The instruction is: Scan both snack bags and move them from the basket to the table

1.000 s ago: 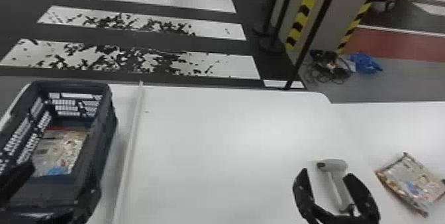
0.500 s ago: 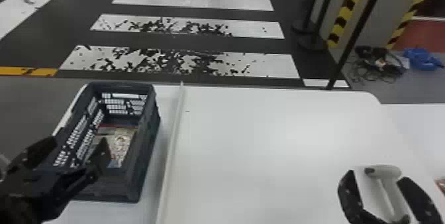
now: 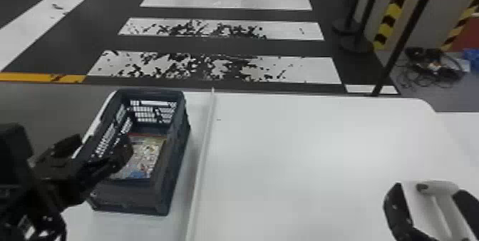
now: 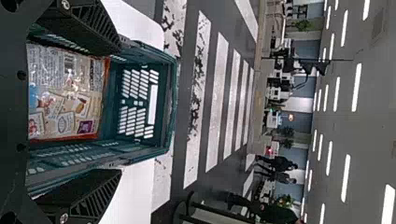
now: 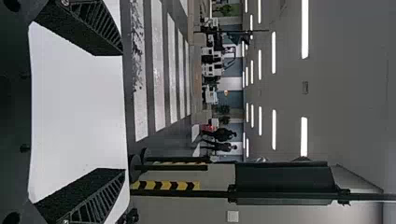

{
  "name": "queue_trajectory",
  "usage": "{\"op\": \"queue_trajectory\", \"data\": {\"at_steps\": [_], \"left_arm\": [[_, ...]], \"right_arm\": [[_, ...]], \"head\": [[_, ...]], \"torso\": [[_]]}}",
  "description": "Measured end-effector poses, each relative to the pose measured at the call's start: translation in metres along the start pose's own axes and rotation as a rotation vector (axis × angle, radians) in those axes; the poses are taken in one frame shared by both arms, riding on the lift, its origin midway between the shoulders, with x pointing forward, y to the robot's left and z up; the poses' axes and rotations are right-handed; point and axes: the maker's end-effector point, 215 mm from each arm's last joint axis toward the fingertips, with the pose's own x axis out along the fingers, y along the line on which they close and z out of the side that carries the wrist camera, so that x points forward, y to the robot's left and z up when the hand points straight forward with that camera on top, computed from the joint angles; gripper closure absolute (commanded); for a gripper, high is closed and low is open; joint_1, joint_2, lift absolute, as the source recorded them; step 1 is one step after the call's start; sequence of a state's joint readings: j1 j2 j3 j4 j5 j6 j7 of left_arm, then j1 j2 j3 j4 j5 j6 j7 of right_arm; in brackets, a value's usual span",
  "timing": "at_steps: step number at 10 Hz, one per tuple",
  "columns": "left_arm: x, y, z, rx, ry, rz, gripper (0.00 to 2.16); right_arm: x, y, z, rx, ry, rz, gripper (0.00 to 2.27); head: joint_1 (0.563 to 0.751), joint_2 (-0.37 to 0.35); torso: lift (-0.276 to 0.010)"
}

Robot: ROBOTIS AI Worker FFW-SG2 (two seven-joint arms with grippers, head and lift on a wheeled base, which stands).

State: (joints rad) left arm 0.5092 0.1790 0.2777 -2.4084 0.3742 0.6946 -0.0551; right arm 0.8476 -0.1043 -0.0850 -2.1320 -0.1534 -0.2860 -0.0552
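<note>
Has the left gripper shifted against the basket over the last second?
Yes. In the head view, the left gripper has moved leftward, from across the basket's near end toward its left side.

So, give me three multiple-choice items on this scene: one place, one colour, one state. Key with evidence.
1. Where is the snack bag?
A) On the floor
B) In the basket
C) In a gripper

2. Colour of the scanner?
A) Whitish
B) Red
C) Yellow

3. Left gripper?
A) Shut, empty
B) Shut on a bag
C) Open

1 B: the basket's walls surround it.
2 A: its head and handle are pale.
3 C: wide gap between the fingers.
</note>
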Motion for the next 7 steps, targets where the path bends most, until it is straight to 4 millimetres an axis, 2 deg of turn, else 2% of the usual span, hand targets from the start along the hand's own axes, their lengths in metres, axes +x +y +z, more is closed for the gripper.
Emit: {"op": "queue_trajectory", "data": {"at_steps": [4,7], "left_arm": [[0.039,0.015,-0.019,-0.039,0.114,0.015,0.08],[0.065,0.015,-0.036,-0.068,0.228,0.009,0.08]], "right_arm": [[-0.002,0.001,0.001,-0.018,0.004,0.021,0.03],[-0.002,-0.002,0.002,-0.023,0.005,0.023,0.03]], "head": [[0.695,0.043],[0.695,0.036]], "torso": [[-0.098],[-0.098]]}}
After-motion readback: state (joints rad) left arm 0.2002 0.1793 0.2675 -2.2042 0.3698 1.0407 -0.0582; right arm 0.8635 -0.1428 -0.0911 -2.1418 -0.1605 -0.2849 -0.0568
